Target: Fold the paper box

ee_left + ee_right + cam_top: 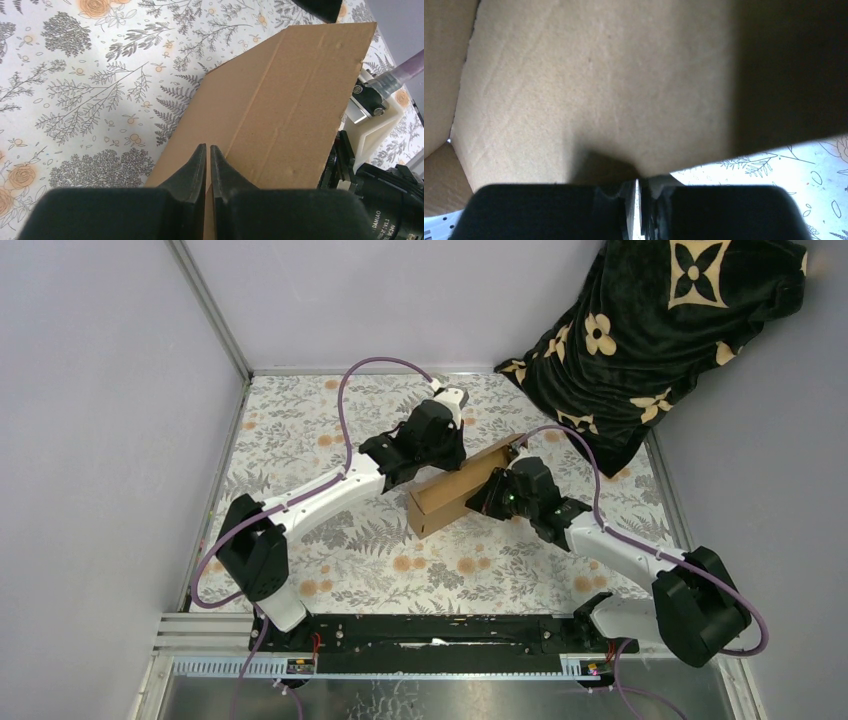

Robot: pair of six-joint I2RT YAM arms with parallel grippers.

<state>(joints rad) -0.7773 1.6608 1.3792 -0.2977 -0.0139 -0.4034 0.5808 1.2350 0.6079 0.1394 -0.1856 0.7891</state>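
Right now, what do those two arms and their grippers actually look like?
Both the left arm and right arm have white links joined by bulky black housings, each trailed by a purple cable. The left gripper has matte black fingers tapering to points; the right gripper is black too. One black motor reads DAMIAO.

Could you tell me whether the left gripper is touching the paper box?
Cannot tell. In the left wrist view the left gripper, nearly shut, overlaps the paper box, but neither contact nor a gap shows plainly; the top view hides its tips.
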